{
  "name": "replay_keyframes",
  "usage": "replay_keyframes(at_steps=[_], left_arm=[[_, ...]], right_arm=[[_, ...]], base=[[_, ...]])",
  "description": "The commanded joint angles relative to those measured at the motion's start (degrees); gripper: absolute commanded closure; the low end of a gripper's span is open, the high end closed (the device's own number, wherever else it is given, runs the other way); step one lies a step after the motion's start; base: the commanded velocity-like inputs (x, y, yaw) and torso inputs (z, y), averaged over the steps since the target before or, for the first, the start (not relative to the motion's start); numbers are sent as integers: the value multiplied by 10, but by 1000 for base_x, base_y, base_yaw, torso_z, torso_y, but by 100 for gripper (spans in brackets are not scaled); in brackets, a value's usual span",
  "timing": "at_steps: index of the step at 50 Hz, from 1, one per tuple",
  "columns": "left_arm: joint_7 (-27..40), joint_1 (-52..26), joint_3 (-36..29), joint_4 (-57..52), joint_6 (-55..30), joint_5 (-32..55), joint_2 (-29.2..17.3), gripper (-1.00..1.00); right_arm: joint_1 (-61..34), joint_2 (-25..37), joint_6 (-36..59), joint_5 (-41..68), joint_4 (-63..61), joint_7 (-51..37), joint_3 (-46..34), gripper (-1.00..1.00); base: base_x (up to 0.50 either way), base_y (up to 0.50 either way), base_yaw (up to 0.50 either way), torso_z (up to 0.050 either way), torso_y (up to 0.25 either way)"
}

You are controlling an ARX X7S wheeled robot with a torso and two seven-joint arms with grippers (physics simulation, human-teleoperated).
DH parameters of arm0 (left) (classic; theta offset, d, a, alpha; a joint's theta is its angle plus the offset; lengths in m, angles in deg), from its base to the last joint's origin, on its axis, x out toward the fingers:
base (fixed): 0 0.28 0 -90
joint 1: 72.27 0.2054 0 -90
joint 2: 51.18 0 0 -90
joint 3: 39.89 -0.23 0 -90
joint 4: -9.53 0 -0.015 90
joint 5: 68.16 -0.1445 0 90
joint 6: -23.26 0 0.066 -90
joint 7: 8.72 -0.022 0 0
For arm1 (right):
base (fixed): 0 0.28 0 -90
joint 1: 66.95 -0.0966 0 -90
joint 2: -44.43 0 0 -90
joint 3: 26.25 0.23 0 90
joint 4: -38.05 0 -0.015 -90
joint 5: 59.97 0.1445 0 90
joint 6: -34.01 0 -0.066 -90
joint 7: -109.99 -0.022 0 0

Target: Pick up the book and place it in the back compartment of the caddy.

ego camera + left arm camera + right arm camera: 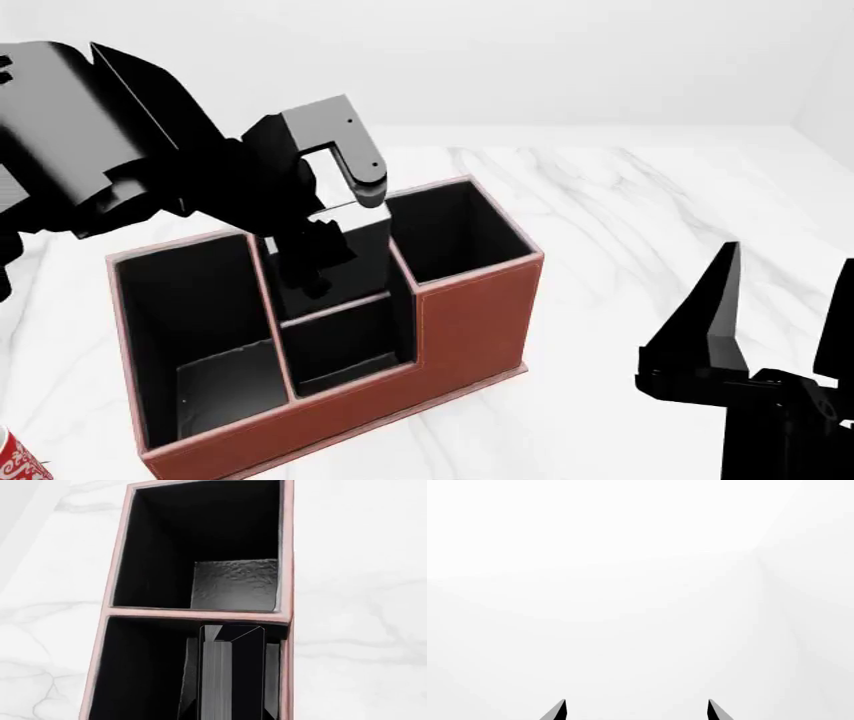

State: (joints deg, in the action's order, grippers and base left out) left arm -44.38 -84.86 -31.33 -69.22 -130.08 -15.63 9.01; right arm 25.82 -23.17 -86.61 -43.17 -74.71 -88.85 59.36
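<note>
Left tool (327, 245) pinches the book (230, 675) upright, lowered into a middle cell of the caddy (467, 320), which stands on the white marble tabletop (641, 220) toward its left side. Right tool (635, 710), fingers spread, hangs empty near the right edge.

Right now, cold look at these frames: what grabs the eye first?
The big black left arm reaching down over the reddish-brown caddy at centre, its left gripper lowering the black book into a cell. The left wrist view shows the book standing upright against that cell's wall, next to an empty one. At lower right the right gripper idles open above the white marble table.
</note>
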Motion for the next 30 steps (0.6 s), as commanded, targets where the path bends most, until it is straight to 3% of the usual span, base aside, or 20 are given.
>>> replay_keyframes(at_steps=[1,30], left_arm=[[-4,-4,18,17,13,-18,15,100],[2,16,17,32,38,-27,32,100]], right_arm=[[-1,-8,3,-9,-1,9,10,-100],[0,-5,-2,-8,1,6,9,-100]], base=[[0,0,0,0,0],[0,0,0,0,1]])
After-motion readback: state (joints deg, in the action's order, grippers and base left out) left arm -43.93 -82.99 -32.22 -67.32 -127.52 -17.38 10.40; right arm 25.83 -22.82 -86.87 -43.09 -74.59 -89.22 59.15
